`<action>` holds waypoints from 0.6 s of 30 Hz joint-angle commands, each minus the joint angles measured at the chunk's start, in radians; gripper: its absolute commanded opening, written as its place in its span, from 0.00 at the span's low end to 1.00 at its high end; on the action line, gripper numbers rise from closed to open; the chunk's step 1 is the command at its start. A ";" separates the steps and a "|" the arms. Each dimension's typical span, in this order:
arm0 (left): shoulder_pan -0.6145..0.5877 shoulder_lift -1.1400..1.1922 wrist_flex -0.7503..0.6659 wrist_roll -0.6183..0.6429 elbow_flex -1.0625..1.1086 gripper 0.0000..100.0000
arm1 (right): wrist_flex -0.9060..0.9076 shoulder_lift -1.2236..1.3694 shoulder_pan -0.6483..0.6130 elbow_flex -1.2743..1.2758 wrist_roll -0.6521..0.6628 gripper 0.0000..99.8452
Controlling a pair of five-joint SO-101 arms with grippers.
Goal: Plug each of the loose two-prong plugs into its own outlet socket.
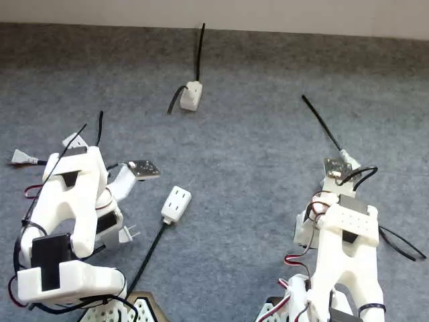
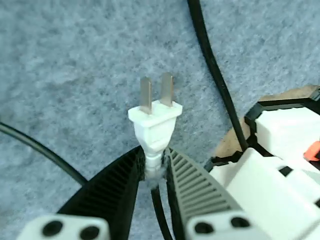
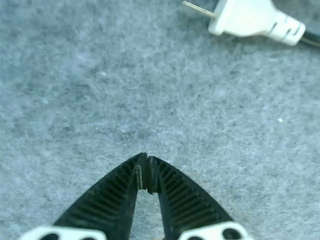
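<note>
High view: socket [image 1: 176,204], grey carpet [image 1: 268,174], wall [image 1: 301,13]

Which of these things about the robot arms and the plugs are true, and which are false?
1. The left gripper holds a white plug by its neck. True.
2. That plug has three prongs. False: it has two.
3. The right gripper is shut with nothing in it. True.
4. The socket beside the left arm has a plug in it. False: its slots are free.
</note>
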 commanded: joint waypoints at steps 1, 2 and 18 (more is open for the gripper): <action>0.016 -0.036 -0.023 -0.025 0.005 0.01 | -0.010 -0.005 0.005 -0.004 -0.003 0.01; 0.016 -0.036 -0.023 -0.028 0.010 0.01 | -0.010 -0.005 0.005 -0.004 -0.003 0.01; -0.061 -0.038 -0.184 -0.031 0.007 0.20 | -0.010 -0.005 0.005 -0.004 -0.003 0.01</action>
